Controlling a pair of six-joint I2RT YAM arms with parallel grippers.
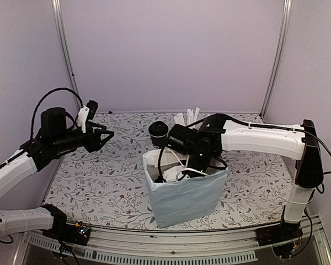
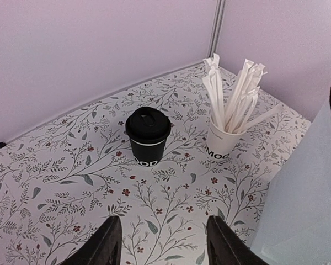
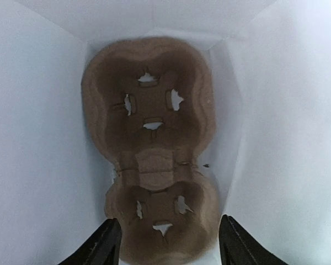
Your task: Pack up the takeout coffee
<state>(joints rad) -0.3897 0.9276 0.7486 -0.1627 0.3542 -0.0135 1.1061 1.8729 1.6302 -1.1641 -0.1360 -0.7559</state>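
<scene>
Cardboard tray [image 3: 151,154] down in bag [image 1: 187,193]; coffee cup [image 2: 148,135] unpacked, on bench [image 2: 55,182] behind bag; right pincer [image 3: 168,243], left pincer [image 2: 163,243] wide, empty.

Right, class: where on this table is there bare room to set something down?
Free: the floral tablecloth left of the paper bag, and the strip in front of the black lidded coffee cup. The cardboard carrier has empty wells. Crowded: the back, around that cup, the cup of wrapped straws and the right arm.
</scene>
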